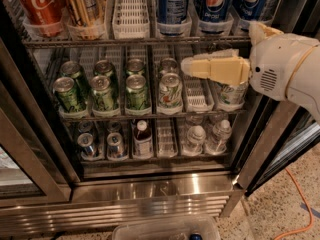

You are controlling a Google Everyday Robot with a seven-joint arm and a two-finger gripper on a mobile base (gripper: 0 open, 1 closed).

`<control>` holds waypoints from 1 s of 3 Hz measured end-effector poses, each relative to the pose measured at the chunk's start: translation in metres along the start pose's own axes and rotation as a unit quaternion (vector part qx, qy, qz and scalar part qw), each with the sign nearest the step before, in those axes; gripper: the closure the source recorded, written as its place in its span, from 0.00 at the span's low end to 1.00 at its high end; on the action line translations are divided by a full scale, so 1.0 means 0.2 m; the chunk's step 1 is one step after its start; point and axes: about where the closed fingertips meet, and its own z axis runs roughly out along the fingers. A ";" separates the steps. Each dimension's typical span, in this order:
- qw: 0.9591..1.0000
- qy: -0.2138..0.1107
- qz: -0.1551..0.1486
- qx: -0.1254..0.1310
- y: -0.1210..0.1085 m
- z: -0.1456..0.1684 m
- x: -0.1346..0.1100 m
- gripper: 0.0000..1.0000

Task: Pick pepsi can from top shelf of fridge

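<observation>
The fridge [150, 194] stands open in front of me. Its top shelf [135, 42] holds white slotted lane trays [131, 9]. Two pepsi cans [216, 2] [252, 0] stand at the shelf's right with their globe logos facing me. A third blue can [172, 4] stands left of them. A red Coca-Cola can [37, 4] and a gold can [82, 6] stand at the left. My gripper [187, 66] is cream-coloured and points left. It hangs in front of the middle shelf, just under the top shelf's edge and below the pepsi cans, and holds nothing that I can see.
Green-and-silver cans [105, 91] fill the middle shelf. Bottles [142, 139] and cans stand on the lower shelf. The dark door frame [30, 149] runs down the left. A clear plastic bin [165, 229] sits at the bottom, and an orange cable [295, 204] lies on the floor at the right.
</observation>
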 end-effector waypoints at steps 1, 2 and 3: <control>1.000 -0.003 0.002 0.009 -0.04 0.03 0.00 0.00; 1.000 -0.003 0.007 0.026 -0.13 0.09 0.01 0.00; 1.000 -0.003 0.007 0.026 -0.13 0.09 0.01 0.00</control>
